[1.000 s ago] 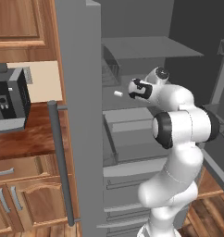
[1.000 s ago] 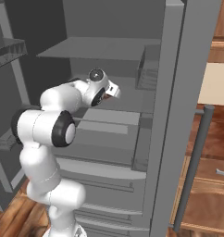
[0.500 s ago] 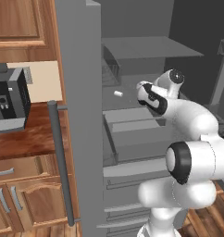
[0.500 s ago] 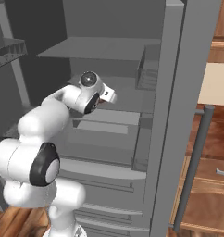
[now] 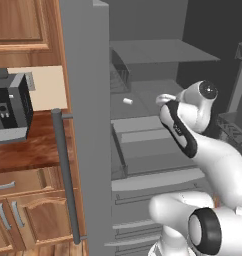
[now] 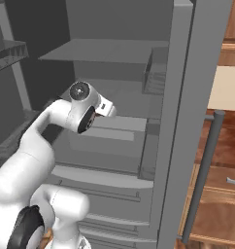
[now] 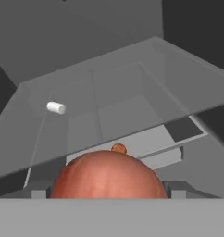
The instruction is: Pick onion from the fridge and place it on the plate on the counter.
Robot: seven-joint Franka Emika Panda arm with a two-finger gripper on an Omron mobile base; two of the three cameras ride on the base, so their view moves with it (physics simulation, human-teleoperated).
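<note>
Jaws clamp the onion (image 7: 108,175), gripper (image 7: 108,187) now pulled back from the fridge (image 5: 85,75) shelf toward its front edge; white stub (image 5: 127,101) left behind. Pick looks done; next carry to plate.

Glossy white rounded arm (image 5: 218,155) with dark joint rings

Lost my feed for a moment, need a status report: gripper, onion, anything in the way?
Gripper shut on the onion, fingers at its sides. Hand in front of the open fridge. Small white piece on the shelf beyond, apart from the onion.
</note>
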